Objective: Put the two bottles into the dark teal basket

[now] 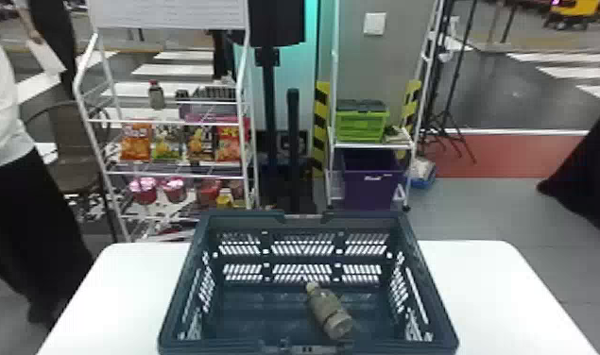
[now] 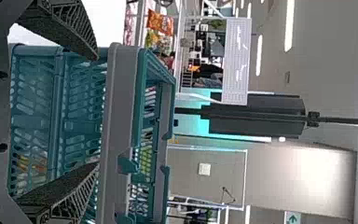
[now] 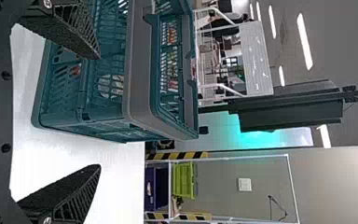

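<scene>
One bottle [image 1: 329,311] lies tipped on its side inside the dark teal basket [image 1: 369,217], which stands mouth-up on a white table [image 1: 492,292], apparently so goods can be lowered in from above. Beside it, the left gripper [image 2: 97,111] and right gripper [image 3: 98,111] hold nothing, their fingers spread, likely to keep clear of the load.

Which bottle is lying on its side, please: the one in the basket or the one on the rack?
The bottle in the basket: its cap points away from the robot. The dark-capped bottle on the rack stands upright.
</scene>
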Robot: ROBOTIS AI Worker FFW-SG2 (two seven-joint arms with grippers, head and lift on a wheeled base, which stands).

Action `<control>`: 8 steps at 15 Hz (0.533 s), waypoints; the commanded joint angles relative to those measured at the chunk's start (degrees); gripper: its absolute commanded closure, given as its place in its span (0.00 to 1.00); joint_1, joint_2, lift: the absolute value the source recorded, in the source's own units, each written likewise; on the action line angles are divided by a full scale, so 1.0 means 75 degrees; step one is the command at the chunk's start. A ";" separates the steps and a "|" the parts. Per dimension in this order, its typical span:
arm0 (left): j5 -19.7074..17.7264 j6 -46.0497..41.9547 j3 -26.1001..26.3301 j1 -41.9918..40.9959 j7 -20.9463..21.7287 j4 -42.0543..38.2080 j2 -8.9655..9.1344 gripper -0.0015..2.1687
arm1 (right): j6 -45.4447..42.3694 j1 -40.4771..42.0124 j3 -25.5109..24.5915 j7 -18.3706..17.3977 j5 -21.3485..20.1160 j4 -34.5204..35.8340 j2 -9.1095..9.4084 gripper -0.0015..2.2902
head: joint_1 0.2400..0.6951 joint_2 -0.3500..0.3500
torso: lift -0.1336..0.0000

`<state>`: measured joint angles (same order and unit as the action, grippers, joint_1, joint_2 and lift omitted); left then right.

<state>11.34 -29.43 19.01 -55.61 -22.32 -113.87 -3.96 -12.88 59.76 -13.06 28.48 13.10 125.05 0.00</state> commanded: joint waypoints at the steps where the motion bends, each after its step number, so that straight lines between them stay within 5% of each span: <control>1: 0.0047 -0.0019 0.0091 0.0103 -0.0176 0.0124 0.0012 0.03 | 0.0001 -0.0022 -0.0110 0.0128 0.0070 -0.0021 0.0007 0.02 | 0.57 0.50 | 1.00; 8: -0.0176 0.0099 -0.0026 0.0150 -0.0223 0.0018 -0.0339 0.03 | 0.0095 -0.0104 -0.0157 0.0199 0.0000 0.0038 0.0007 0.02 | 0.57 0.50 | 1.00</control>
<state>10.48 -29.06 18.86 -54.71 -23.99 -113.38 -5.45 -12.22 59.07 -14.16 29.97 13.57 125.12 0.00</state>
